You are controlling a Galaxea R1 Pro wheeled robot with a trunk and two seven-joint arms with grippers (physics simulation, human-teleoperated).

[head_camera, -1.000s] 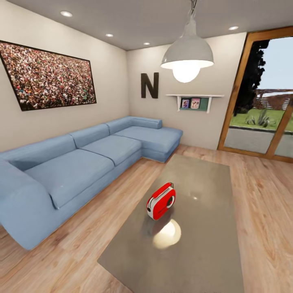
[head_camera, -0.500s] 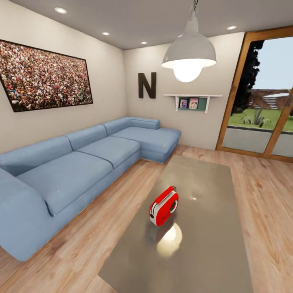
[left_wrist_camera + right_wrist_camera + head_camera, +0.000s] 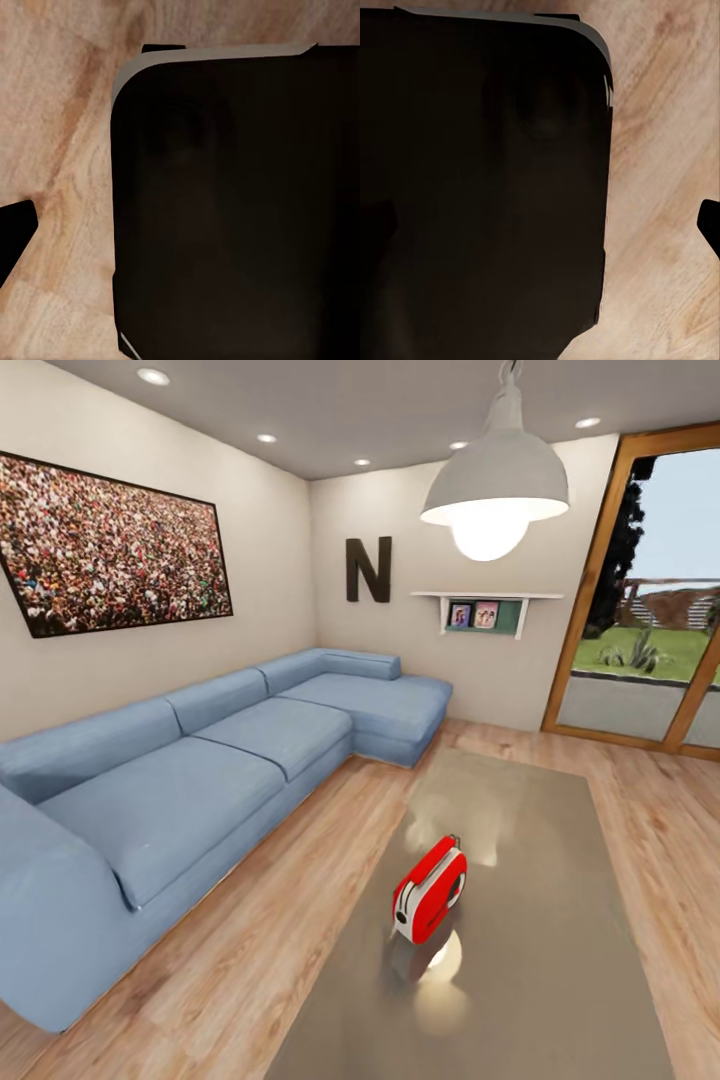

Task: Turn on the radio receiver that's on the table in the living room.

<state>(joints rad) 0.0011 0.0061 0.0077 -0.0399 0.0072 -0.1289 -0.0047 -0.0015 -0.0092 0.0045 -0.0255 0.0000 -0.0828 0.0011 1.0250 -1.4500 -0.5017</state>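
The table (image 3: 560, 960) is cut off by the bottom edge; the sofa (image 3: 150, 810) by the left edge.

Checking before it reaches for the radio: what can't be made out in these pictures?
- Radio, head view: any switch or buttons too small to tell.
- Table, head view: near end cut off by the bottom edge.
- Both wrist views: a dark body blocks most of the wooden floor; whether the grippers are open can't be told.

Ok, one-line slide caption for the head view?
Red radio receiver on glossy grey table, blue sofa alongside.
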